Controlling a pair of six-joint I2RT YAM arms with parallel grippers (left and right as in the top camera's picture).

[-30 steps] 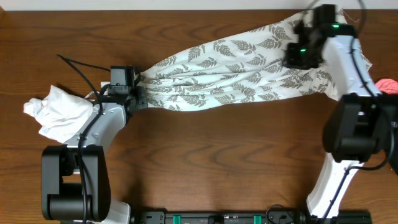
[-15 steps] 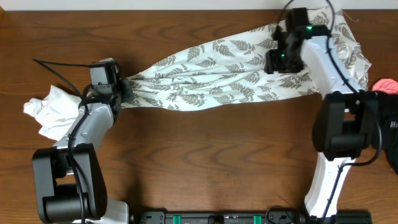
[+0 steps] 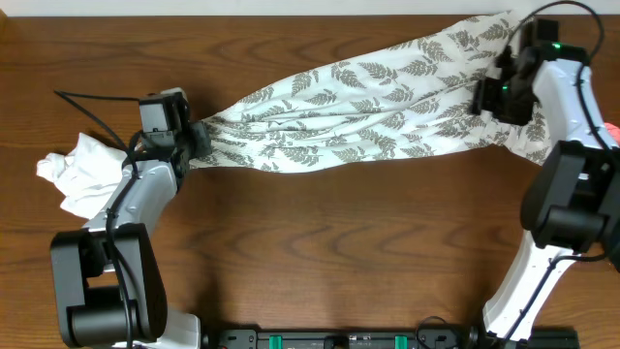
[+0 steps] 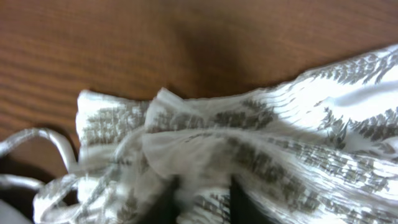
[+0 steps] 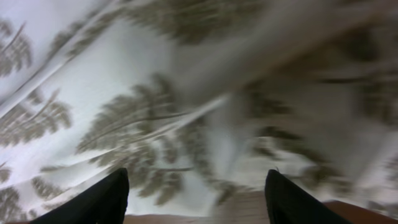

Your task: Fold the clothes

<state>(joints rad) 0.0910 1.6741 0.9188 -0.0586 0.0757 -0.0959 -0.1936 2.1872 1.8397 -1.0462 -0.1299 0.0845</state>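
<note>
Brown wood table [image 3: 320, 252]: fern-print garment [image 3: 358, 111] stretched mid-left to upper right. L gripper [image 3: 197, 139] still pinches its bunched left end. R gripper [image 3: 496, 95], fingers apart & empty, has shifted right vs 0.5 s ago, prob. seeking a new grab. Plain white garment [image 3: 87, 174] sits crumpled far left.

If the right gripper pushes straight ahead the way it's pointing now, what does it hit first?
The fern-print garment: it fills the wrist view straight ahead of the open right gripper. The blur hides how close it is.
</note>
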